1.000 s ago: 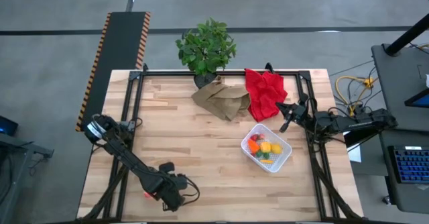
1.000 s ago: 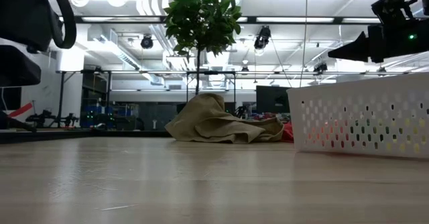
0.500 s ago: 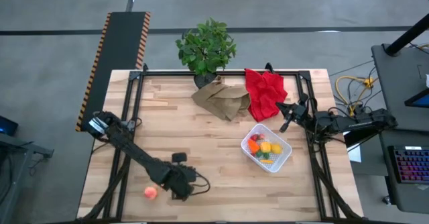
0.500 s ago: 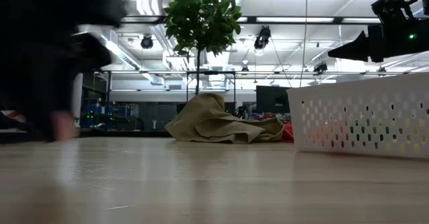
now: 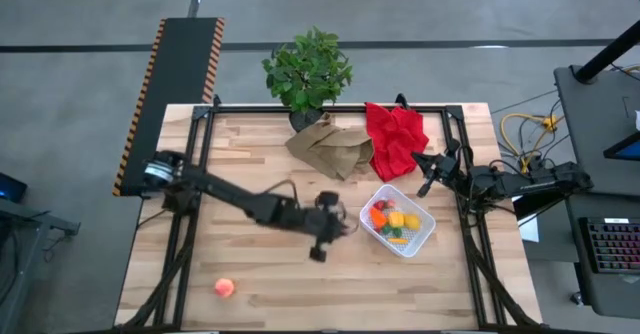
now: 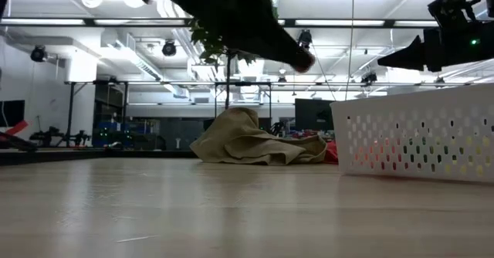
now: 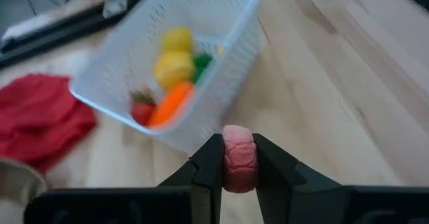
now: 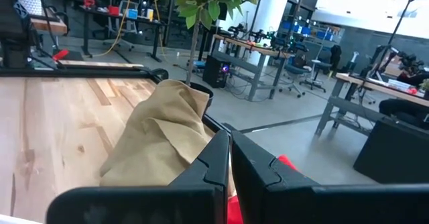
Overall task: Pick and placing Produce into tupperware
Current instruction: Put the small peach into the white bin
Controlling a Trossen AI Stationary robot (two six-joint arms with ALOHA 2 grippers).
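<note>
Pale planked wood bench [image 5: 250, 274]; a round pink-orange peach [image 5: 225, 288] lies near its front left edge. Left hand [image 7: 239, 158], arm stretched well above mid-bench, pinches a small ribbed pink piece of produce [image 7: 238, 157] just short of the perforated white tupperware [image 5: 424, 236] holding lemon, carrot, berries. Right hand [image 8: 229, 158] pressed together at the right edge

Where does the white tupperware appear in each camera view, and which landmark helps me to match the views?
High view: tupperware right of centre.
Low view: right side, perforated wall facing the camera.
Left wrist view: just ahead of the left gripper, at.
Right wrist view: only a sliver of rim, bottom left corner.
Shared landmark: brown cloth.
</note>
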